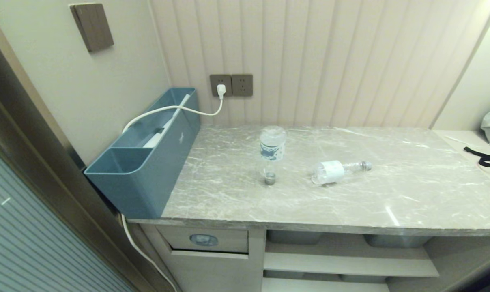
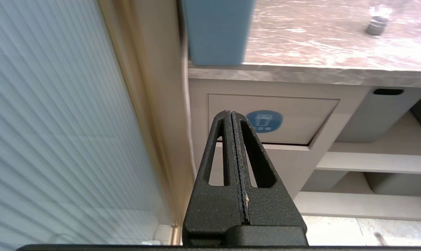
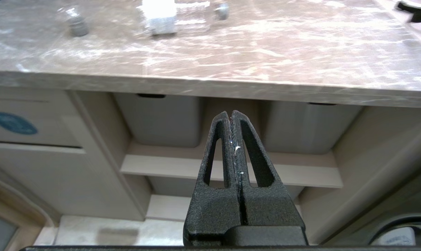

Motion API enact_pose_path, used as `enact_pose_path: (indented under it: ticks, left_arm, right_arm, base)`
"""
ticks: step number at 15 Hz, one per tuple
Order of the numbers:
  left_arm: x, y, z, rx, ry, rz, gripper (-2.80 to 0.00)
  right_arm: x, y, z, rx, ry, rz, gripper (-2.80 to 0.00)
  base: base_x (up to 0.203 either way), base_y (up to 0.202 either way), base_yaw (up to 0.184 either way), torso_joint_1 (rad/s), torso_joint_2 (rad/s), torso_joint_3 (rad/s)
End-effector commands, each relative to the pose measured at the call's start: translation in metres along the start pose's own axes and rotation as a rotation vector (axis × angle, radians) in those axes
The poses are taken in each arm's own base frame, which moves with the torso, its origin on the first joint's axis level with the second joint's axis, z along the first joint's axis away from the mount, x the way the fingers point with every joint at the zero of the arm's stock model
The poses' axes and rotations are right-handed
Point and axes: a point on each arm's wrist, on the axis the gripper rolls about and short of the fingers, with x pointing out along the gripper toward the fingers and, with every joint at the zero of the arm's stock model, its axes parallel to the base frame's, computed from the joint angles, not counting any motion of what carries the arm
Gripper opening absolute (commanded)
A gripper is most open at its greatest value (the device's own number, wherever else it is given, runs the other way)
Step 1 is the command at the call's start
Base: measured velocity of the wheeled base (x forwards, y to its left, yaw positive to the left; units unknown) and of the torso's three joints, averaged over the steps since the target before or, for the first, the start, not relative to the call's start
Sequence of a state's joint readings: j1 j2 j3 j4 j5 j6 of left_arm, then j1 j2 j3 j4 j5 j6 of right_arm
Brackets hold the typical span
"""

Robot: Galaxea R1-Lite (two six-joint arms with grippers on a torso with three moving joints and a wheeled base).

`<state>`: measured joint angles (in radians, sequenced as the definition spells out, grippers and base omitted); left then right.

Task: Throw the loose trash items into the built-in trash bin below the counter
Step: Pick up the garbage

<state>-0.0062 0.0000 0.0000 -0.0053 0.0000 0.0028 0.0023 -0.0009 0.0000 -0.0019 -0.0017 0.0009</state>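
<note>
The grey marble surface (image 1: 350, 194) carries a blue box (image 1: 147, 162) at its left end, then two bottles: one stands upside down on its cap, one lies sideways beside it. The bin flap (image 2: 271, 120) sits below. Left gripper (image 2: 231, 113) and right gripper (image 3: 230, 113) are pressed closed, empty, off the surface.

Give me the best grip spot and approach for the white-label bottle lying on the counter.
Probably from above, closing across the labelled body of the white-label bottle. It lies flat on the counter, grey cap toward the robot's right, so the round body is the widest, steadiest part; the neck tapers. Set the fingers crosswise to its long axis. The blue-label bottle stands apart, leaving room.
</note>
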Motion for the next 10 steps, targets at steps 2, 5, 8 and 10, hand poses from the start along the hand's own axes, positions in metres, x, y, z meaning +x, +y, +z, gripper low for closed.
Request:
enact_pose_path:
  ticks: [2,5,8,10]
  left_arm:
    - [0.0002,0.0000,-0.0003,0.000,0.002,0.000,-2.80]
    - [0.0002,0.0000,-0.0005,0.000,0.004,0.000,-2.80]
    - [0.0002,0.0000,-0.0005,0.000,0.004,0.000,-2.80]
    - [0.0002,0.0000,-0.0004,0.000,0.003,0.000,-2.80]
  right_arm:
    - [-0.0001,0.0000,0.0001,-0.001,-0.002,0.001,-2.80]
    - [-0.0001,0.0000,0.0001,-0.001,-0.002,0.001,-2.80]
    - [-0.0001,0.0000,0.0001,-0.001,-0.002,0.001,-2.80]
    - [-0.0001,0.0000,0.0001,-0.001,-0.002,0.001,-2.80]
  base:
    - [-0.001,-0.158,0.008,0.002,0.00,0.004]
    - [0.000,-0.197,0.001,0.003,0.00,0.006]
    - [0.000,-0.198,0.002,0.004,0.00,0.005]
    - [0.000,-0.189,0.002,0.001,0.00,0.002]
